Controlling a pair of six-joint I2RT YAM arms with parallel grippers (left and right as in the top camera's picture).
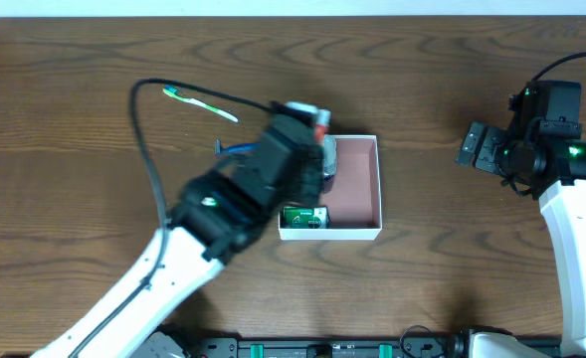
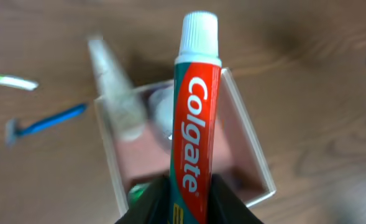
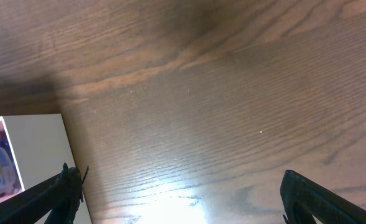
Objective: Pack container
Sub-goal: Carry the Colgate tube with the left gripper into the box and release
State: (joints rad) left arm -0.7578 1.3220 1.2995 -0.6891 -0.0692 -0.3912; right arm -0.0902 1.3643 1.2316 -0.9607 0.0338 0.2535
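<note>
The container (image 1: 369, 189) is a shallow white-walled box with a pink-brown inside, at the table's middle. It also shows in the left wrist view (image 2: 251, 155). My left gripper (image 2: 192, 199) is shut on a red Colgate toothpaste tube (image 2: 197, 118) and holds it above the container's left side (image 1: 317, 124). A small green packet (image 1: 304, 216) lies in the container's front left corner. A pale tube (image 2: 117, 87) leans at the container's far left wall. My right gripper (image 3: 183, 193) is open and empty over bare table at the far right (image 1: 477, 146).
A green-and-white toothbrush (image 1: 201, 102) and a blue razor (image 1: 235, 149) lie on the wooden table left of the container; both show in the left wrist view, toothbrush (image 2: 9, 81) and razor (image 2: 43, 124). A black cable (image 1: 148, 149) loops over the table's left part.
</note>
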